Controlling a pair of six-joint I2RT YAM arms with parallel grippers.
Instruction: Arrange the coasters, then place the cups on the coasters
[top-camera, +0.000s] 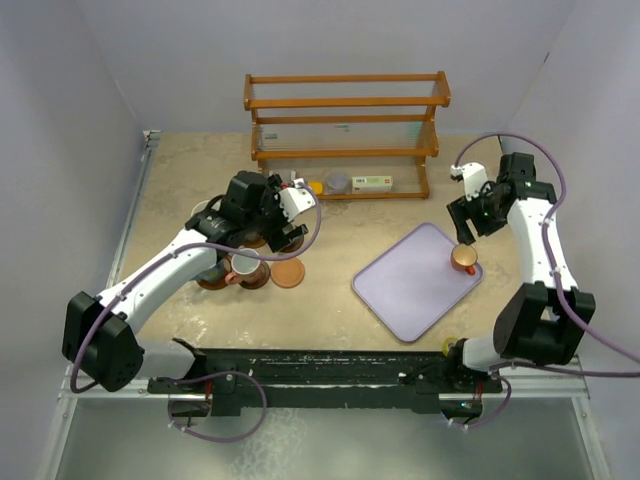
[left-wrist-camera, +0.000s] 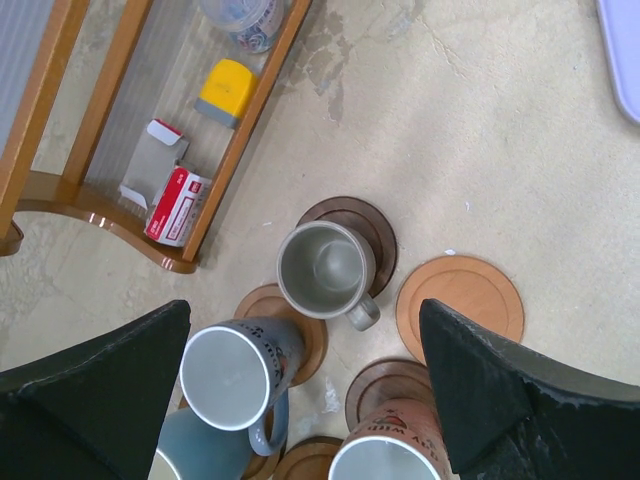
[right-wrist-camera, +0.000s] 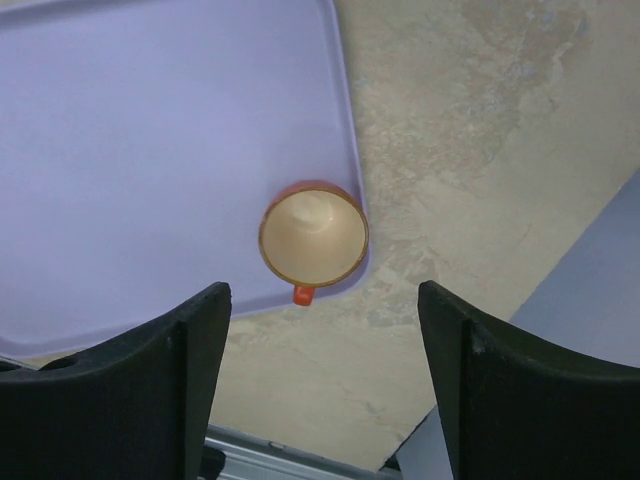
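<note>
- Hanging wide apart, the fingers (left-wrist-camera: 110, 400) of the left gripper (left-wrist-camera: 305, 330) are released and grasp nothing.
- Below the gap between them, a grey mug (left-wrist-camera: 325, 268) stands upright on a dark coaster (left-wrist-camera: 355, 212).
- Just beside it lies a bare light orange-brown coaster (left-wrist-camera: 460, 298), its near edge hidden by one finger.
- Nearer the wrist, a dark patterned mug (left-wrist-camera: 240, 372) sits on a brown coaster (left-wrist-camera: 268, 300). A light blue mug (left-wrist-camera: 195, 450) is right beside it, and a brownish mug (left-wrist-camera: 385, 462) rests on another dark disc (left-wrist-camera: 385, 385).
- The right gripper (right-wrist-camera: 325, 290) also has its fingers (right-wrist-camera: 190, 380) spread and empty, hovering above the orange cup (right-wrist-camera: 313, 235).
- That cup stands upright at the edge of the lavender tray (right-wrist-camera: 150, 150), well apart from the coasters.
- A wooden rack (top-camera: 345, 120) stands at the table's far side.
</note>
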